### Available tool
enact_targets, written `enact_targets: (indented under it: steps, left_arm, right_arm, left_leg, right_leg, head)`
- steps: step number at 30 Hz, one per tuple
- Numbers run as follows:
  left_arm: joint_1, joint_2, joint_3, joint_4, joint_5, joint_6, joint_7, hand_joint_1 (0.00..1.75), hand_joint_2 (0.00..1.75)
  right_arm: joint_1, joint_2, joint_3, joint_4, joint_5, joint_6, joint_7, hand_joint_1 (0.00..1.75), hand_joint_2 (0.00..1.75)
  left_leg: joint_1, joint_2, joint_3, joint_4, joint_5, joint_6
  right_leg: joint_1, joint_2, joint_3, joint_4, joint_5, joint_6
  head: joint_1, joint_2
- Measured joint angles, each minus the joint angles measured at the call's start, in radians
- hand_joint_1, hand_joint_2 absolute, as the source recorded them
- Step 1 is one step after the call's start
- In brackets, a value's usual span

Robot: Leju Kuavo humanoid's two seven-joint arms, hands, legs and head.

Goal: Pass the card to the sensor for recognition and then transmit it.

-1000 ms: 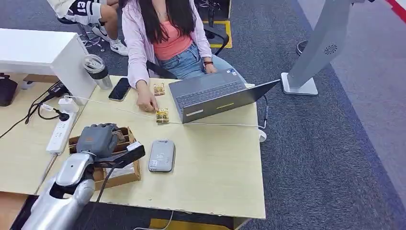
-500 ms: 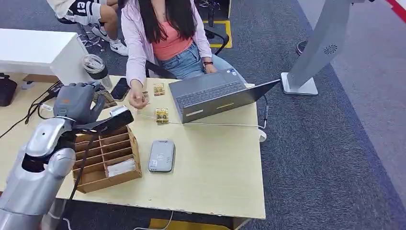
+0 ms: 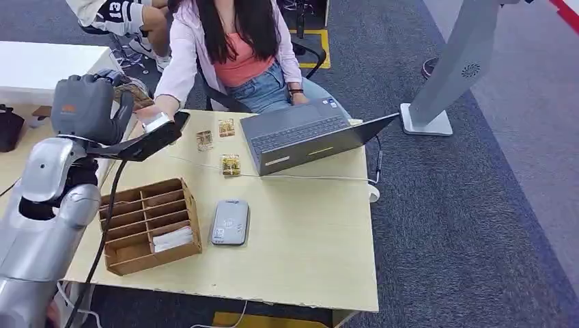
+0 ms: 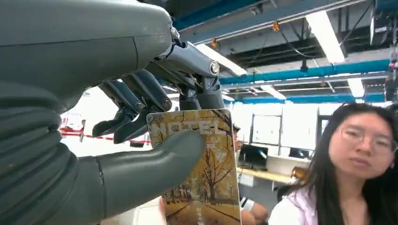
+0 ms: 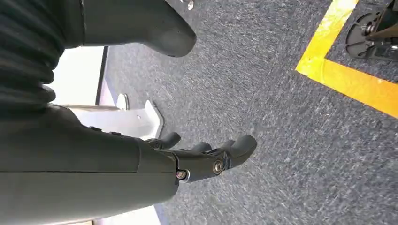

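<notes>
Yellow tree-printed card (image 4: 202, 173) pinched in raised left hand (image 3: 85, 109), at ten o'clock from grey flat sensor (image 3: 230, 222).
Right hand (image 5: 206, 157) hanging loosely spread, holding nothing; risk of card slipping from thin thumb pinch during handover.

We note an open laptop (image 3: 300, 137) and a wooden divided box (image 3: 147, 225) on the table (image 3: 307, 253).
</notes>
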Motion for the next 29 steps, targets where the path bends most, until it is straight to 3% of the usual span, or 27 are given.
enact_targets:
  steps: [4,9,12,13,14,20,29]
  left_arm:
    - [-0.007,-0.004,0.001,0.019,-0.029,0.028,0.005,1.75,1.75]
    - [-0.038,-0.018,0.058,0.157,-0.098,0.207,-0.05,1.75,1.75]
    - [-0.038,-0.023,0.096,0.236,-0.106,0.266,-0.083,1.75,1.75]
    - [-0.036,-0.022,0.11,0.261,-0.106,0.28,-0.089,1.55,1.75]
    - [-0.032,-0.022,0.122,0.28,-0.106,0.29,-0.09,0.0,1.75]
    - [-0.01,-0.025,0.19,0.348,-0.118,0.297,-0.106,0.0,1.75]
    - [0.01,-0.027,0.224,0.39,-0.12,0.308,-0.107,0.0,1.75]
  right_arm:
    - [-0.001,0.0,0.01,0.0,0.006,0.003,-0.003,0.0,1.75]
    - [-0.008,0.0,0.03,0.0,0.015,0.011,-0.009,0.0,1.75]
    - [-0.009,0.0,0.043,0.0,0.015,0.011,-0.006,0.0,1.75]
    - [-0.009,0.0,0.045,0.0,0.015,0.012,-0.006,0.0,1.75]
    - [-0.009,0.0,0.047,0.0,0.015,0.013,-0.004,0.0,1.75]
    - [-0.01,0.0,0.065,0.0,0.007,0.013,-0.003,0.0,1.75]
    - [-0.01,0.0,0.069,0.0,0.003,0.012,-0.003,0.0,1.75]
  left_leg:
    - [0.0,0.0,0.0,0.0,0.0,0.0]
    - [0.0,0.003,0.001,0.0,0.0,0.0]
    - [0.0,0.002,0.001,0.0,0.0,0.0]
    - [0.0,0.002,0.0,-0.001,0.0,0.0]
    - [0.0,0.002,0.001,-0.001,0.0,-0.001]
    - [0.0,0.002,0.0,-0.001,0.001,-0.001]
    - [0.0,0.002,0.0,0.0,0.001,-0.001]
  right_leg:
    - [0.0,0.0,0.0,0.0,0.0,0.0]
    - [0.0,0.003,0.0,0.0,0.0,0.0]
    - [0.0,0.002,0.0,0.001,0.0,0.0]
    - [0.0,0.002,0.0,0.001,0.0,0.0]
    - [0.0,0.002,0.0,0.001,0.0,0.0]
    - [0.0,0.002,-0.001,0.001,0.0,0.0]
    - [0.0,0.002,-0.001,0.001,0.0,0.0]
  head:
    - [0.0,0.0]
    - [0.0,0.0]
    - [0.0,0.0]
    - [0.0,0.0]
    - [0.0,0.0]
    - [0.0,0.0]
    - [0.0,0.0]
